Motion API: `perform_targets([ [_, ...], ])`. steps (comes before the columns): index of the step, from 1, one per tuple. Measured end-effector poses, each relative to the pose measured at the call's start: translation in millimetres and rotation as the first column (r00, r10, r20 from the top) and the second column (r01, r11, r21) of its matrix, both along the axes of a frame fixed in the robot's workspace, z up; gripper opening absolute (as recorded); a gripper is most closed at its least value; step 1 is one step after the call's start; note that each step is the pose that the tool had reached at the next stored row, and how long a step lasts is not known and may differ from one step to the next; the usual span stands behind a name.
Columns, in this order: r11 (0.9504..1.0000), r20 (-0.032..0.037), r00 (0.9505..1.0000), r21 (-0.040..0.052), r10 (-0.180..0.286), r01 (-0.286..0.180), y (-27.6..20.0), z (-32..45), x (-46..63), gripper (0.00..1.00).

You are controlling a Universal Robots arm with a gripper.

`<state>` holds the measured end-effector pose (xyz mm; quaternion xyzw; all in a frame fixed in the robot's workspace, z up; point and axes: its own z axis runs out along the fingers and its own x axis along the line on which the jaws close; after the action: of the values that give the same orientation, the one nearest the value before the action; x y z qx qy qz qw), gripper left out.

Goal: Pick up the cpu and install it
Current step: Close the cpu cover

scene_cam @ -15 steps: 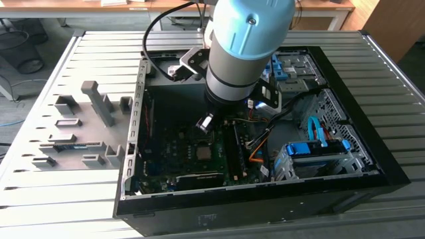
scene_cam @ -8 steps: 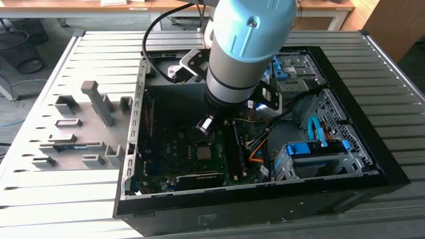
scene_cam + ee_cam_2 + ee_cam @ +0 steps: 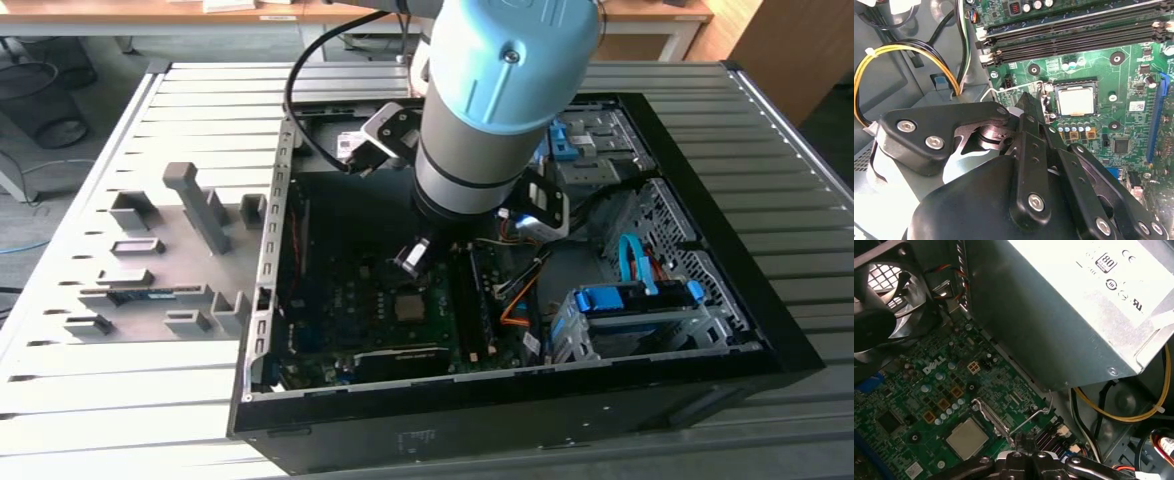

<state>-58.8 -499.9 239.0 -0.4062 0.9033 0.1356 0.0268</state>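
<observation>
The cpu (image 3: 1076, 101) is a small silver-grey square lying flat in the dark socket frame (image 3: 1075, 81) on the green motherboard (image 3: 1134, 75). It also shows in the first wrist view as the cpu (image 3: 966, 438) and in the exterior view as the cpu (image 3: 407, 305). My gripper (image 3: 1024, 100) hangs just beside the socket, its black fingers drawn together with nothing between them. Its tips sit close to the thin wire socket lever (image 3: 1029, 417); whether they touch it I cannot tell. In the exterior view the gripper (image 3: 410, 256) is above the board, a little beyond the cpu.
The open computer case (image 3: 747, 330) lies on a slatted metal table. The grey power-supply box (image 3: 1069, 315) and yellow cables (image 3: 1114, 412) crowd one side of the socket. Memory slots (image 3: 1074, 35) run along another, and a case fan (image 3: 879, 300) stands nearby. A grey fixture tray (image 3: 160, 250) lies at the exterior view's left.
</observation>
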Motion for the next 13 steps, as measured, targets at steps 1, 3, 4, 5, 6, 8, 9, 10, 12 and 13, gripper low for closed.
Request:
perform_targets([
  [1, 1.0, 0.0, 1.0, 0.0, 0.0, 0.0, -0.6, 0.0, 0.0, 0.1],
  [3, 1.0, 0.0, 1.0, 0.0, 0.0, 0.0, -1.9, 0.0, 0.0, 0.1],
  [4, 1.0, 0.0, 1.0, -0.0001, -0.001, 0.001, -2.5, 0.0, 0.0, 0.1],
  [5, 1.0, 0.0, 1.0, -0.0001, -0.001, 0.001, -3.1, 0.0, 0.0, 0.1],
  [6, 1.0, 0.0, 1.0, 0.0, -0.001, 0.001, -3.5, 0.0, 0.0, 0.1],
  [8, 1.0, 0.0, 1.0, 0.0, -0.001, 0.001, -4.7, 0.0, 0.0, 0.1],
  [9, 1.0, 0.0, 1.0, 0.0001, -0.001, 0.001, -5.3, 0.0, 0.0, 0.1],
  [10, 1.0, 0.0, 1.0, 0.0, -0.002, 0.002, -5.9, 0.0, 0.0, 0.1],
  [12, 1.0, 0.0, 1.0, -0.0001, -0.002, 0.002, -7.0, 0.0, 0.0, 0.1],
  [13, 1.0, 0.0, 1.0, 0.0, -0.002, 0.002, -7.3, 0.0, 0.0, 0.1],
])
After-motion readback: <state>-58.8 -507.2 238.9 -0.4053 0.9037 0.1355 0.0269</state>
